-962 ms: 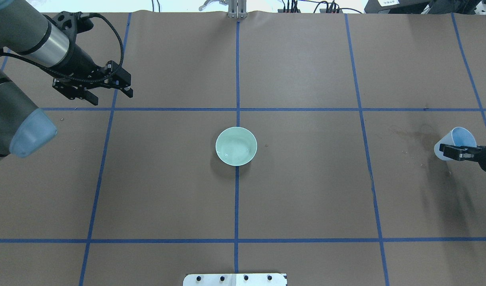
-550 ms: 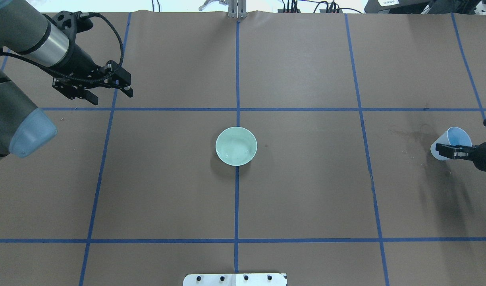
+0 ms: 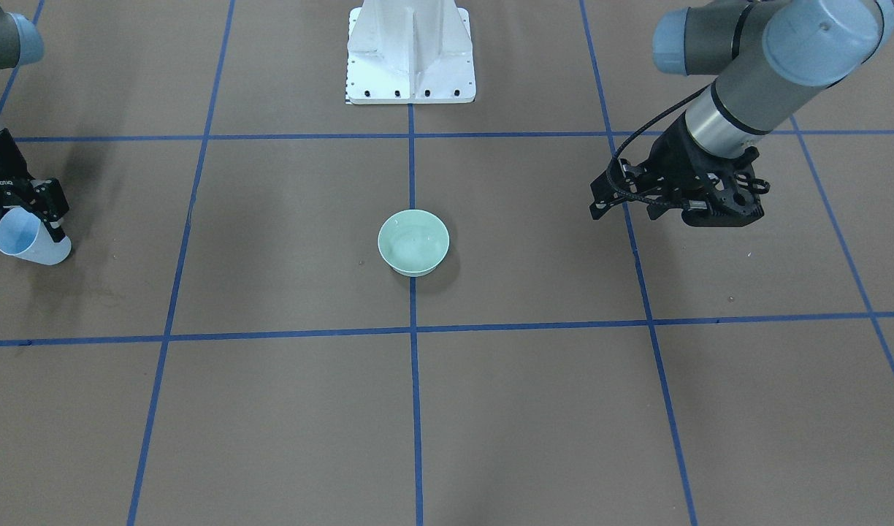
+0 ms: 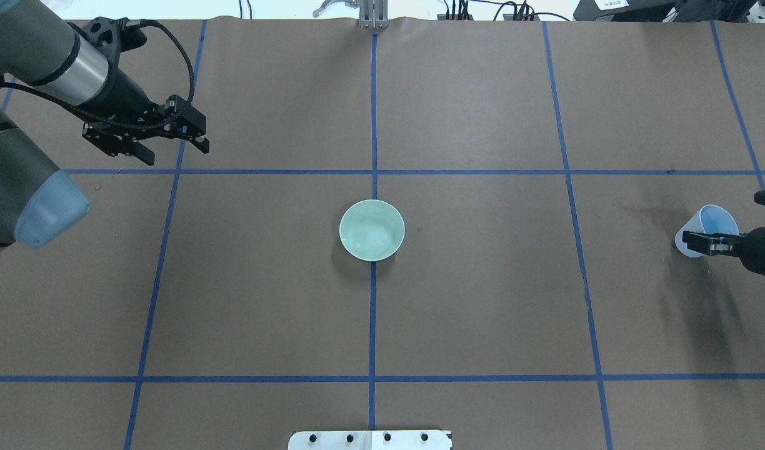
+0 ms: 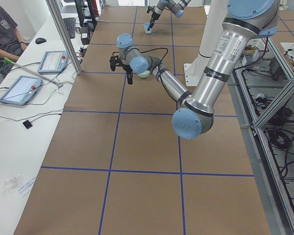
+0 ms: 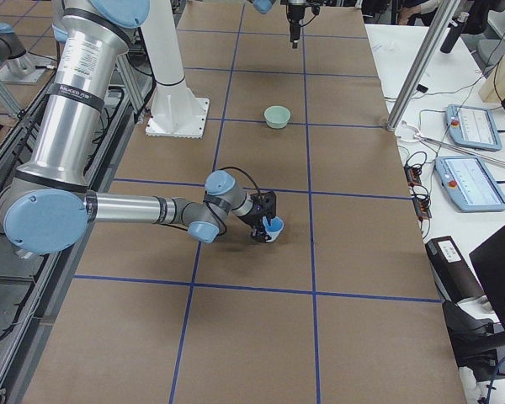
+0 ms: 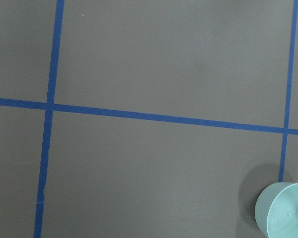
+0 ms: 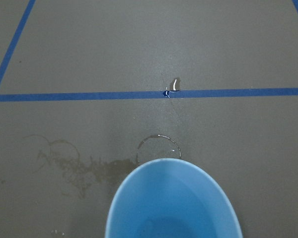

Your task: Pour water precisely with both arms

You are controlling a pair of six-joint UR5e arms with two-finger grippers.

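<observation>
Well to the right of the green bowl (image 4: 371, 229), my right gripper (image 3: 25, 218) pinches the tilted blue cup (image 4: 719, 220), with what looks like the water (image 8: 176, 223) pooled low inside, while farther off, beyond the bowl's left, my left gripper (image 4: 175, 153) hangs with its jaws spread and empty.

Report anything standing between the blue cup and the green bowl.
Nothing visible blocks it. Between the blue cup in the right end effector and the green bowl lies only brown table with blue tape lines.
</observation>
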